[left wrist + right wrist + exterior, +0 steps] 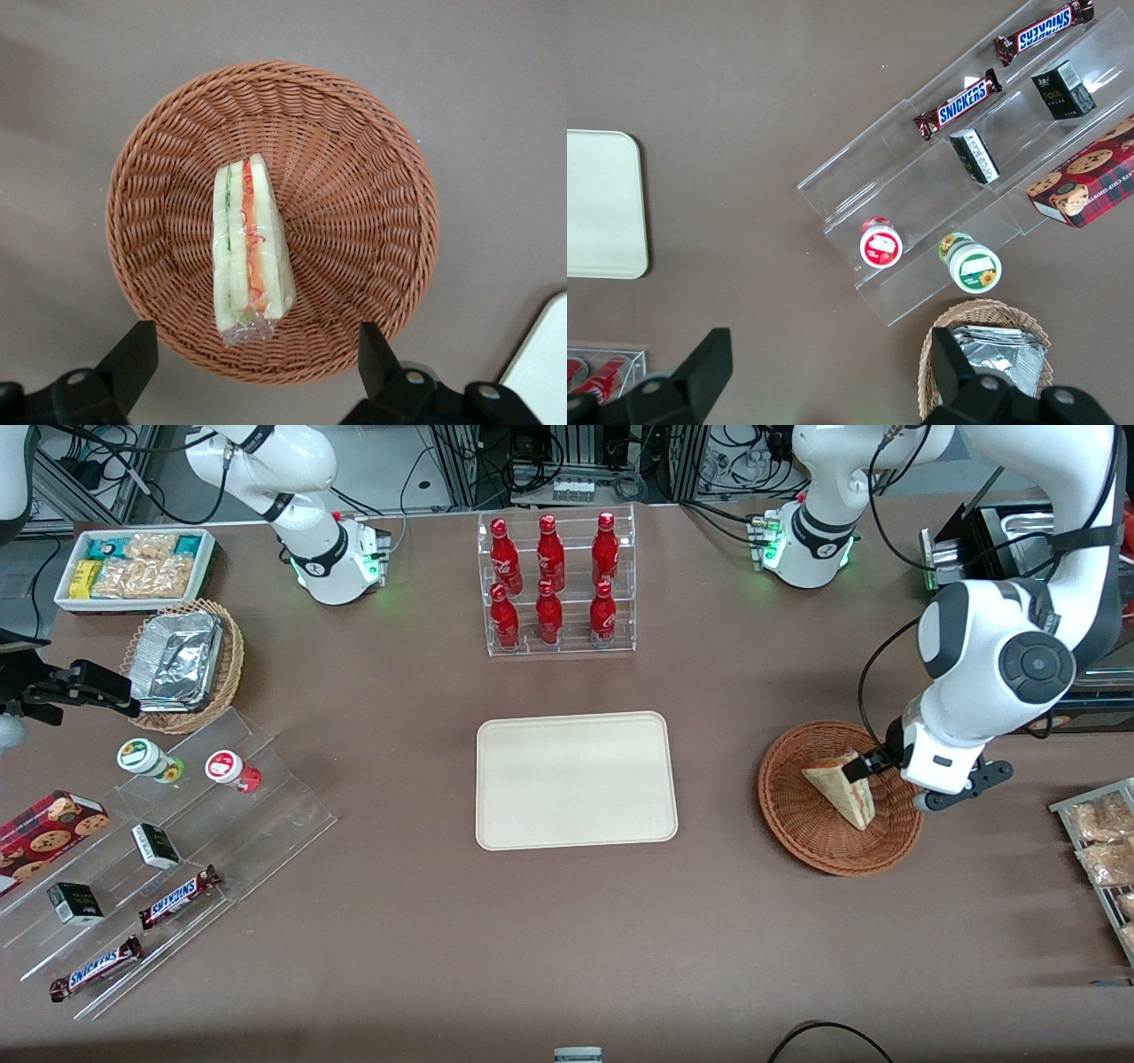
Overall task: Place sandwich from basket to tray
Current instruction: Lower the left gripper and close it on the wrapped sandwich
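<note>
The sandwich [251,248] lies in the basket [372,186], standing on one bread face's edge so that its striped cut side of red, orange and green faces up toward the wrist camera. Its long axis runs between the two fingers [133,359] rather than across them, and it sits near the basket's middle, about centred between the fingers. In the front view the sandwich [842,788] shows at the right of the frame, a tan wedge in the basket [797,815], with the gripper [873,762] hovering right over it, jaws spread wide and holding nothing. To my eye the fingers would close across the wedge's thin width, which suits a grasp, and no sideways shift to centre it looks needed first. The tray [576,779] waits at the frame's centre, well apart from the basket, toward the parked arm's end.
</note>
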### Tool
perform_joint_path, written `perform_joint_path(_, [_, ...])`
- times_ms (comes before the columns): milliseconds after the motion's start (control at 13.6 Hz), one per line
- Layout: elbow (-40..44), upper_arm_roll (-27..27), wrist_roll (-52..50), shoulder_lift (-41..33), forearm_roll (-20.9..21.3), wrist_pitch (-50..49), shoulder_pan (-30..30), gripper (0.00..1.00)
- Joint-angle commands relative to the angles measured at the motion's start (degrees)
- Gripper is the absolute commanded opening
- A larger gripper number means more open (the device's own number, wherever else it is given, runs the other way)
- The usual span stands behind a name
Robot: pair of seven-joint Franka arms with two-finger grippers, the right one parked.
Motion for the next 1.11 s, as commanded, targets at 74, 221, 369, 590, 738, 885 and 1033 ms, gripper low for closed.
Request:
perform_joint_path(74, [-6.0,0.1,-4.0,-0.1,0.5,8.9,-0.1,1.00])
perform_joint_path(221, [-9.2,0.1,-4.5,0.4,0.5,13.5,0.0,1.00])
perform_joint_path(369, [-9.6,0.1,-4.5,1.7,0.5,14.3,0.0,1.00])
perform_joint_path(590, [-9.8,0.1,-4.3,2.8,0.7,14.3,0.0,1.00])
perform_joint_path(738, [-10.1,0.1,-4.3,3.5,1.4,14.7,0.1,1.00])
perform_joint_path(885, [-10.4,0.1,-4.3,4.7,1.5,16.3,0.2,1.00])
perform_joint_path(1033, [-10.7,0.1,-4.3,5.9,1.5,17.3,0.3,1.00])
